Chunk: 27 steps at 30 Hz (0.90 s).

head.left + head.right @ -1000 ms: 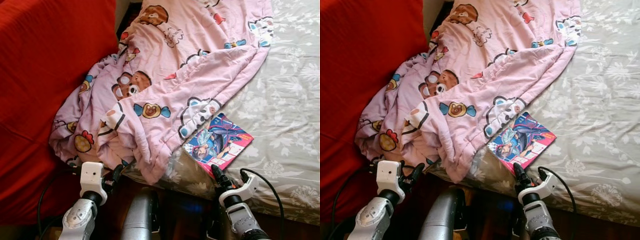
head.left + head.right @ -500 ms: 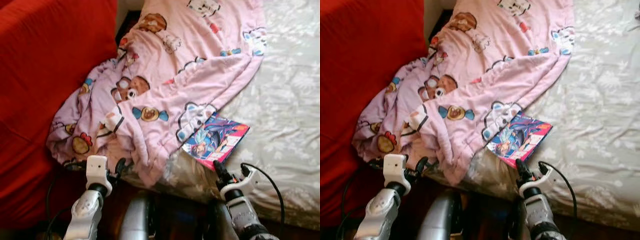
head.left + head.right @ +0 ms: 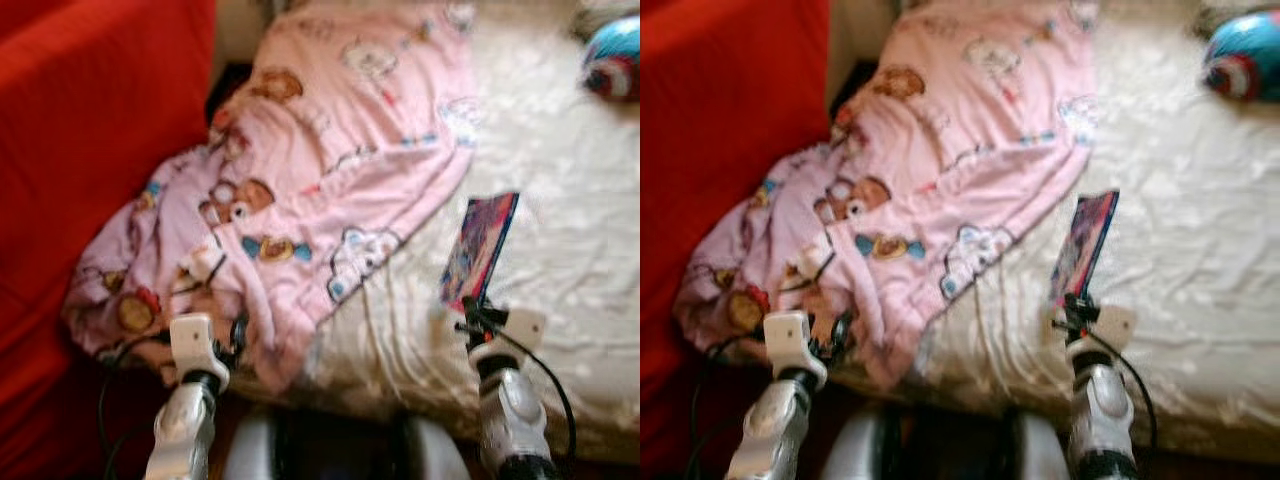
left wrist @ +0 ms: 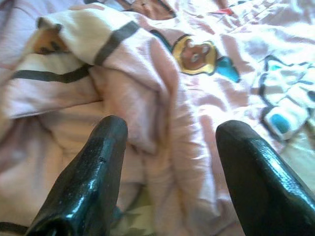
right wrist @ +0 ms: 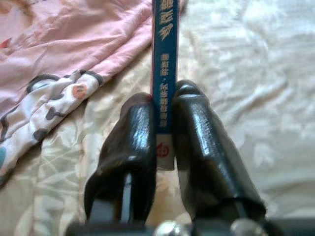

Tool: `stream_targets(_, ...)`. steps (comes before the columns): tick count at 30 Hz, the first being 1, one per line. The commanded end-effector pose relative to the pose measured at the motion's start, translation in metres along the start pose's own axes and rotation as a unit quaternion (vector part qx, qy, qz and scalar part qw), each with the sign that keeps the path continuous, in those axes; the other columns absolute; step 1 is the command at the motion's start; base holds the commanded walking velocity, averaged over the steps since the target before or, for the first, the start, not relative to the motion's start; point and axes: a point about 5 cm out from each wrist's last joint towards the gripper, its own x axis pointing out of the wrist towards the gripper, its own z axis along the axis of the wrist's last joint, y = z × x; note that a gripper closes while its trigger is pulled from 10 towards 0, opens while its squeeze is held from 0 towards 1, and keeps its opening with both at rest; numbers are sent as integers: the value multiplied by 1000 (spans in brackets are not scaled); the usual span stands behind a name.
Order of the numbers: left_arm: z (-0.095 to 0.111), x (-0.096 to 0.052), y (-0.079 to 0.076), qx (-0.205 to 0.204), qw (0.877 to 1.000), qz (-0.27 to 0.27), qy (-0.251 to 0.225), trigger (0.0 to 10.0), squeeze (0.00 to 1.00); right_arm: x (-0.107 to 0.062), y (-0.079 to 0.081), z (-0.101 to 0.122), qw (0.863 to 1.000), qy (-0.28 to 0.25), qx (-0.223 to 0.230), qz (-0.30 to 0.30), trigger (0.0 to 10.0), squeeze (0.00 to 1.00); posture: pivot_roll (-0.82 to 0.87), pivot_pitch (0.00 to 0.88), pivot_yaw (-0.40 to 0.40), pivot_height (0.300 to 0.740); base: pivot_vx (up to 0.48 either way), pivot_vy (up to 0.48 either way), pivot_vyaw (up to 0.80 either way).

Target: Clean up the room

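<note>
My right gripper is shut on a thin comic book, which stands lifted on edge above the pale floral bed sheet. In the right wrist view the book's blue spine is pinched between the two black fingers. A crumpled pink cartoon-print blanket covers the left part of the bed and hangs over its near edge. My left gripper is open at the blanket's hanging near edge; its fingers frame a fold of the blanket without touching it.
A red sofa or cover runs along the left side of the bed. A blue and red round object lies at the bed's far right. The sheet to the right of the blanket is bare. The head views are blurred.
The book went from lying flat by the blanket's edge to held upright in my right gripper, lifted off the sheet. The camera shifted, bringing the blue round object into view.
</note>
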Motion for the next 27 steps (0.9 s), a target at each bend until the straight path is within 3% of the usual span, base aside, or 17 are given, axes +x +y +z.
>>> stream_targets(1,-6,-7,6,-8,1000,16,2,10000,0,1,5,6,1000,-22,-8,10,10000,0,13,134,-13,626,0,0,0)
stream_targets(8,-10,-7,1,-16,1000,17,5,10000,0,4,10,9,999,-19,-40,-6,10000,0,4,109,-23,656,0,0,0)
stream_targets(20,-10,-3,2,-16,1000,15,3,10000,0,0,13,7,999,-21,-33,-7,10000,0,-5,79,-17,740,0,0,0)
stream_targets(27,-11,-4,5,-14,1000,17,3,10000,0,0,14,6,999,-19,-27,-8,10000,0,-4,67,-16,740,0,0,0)
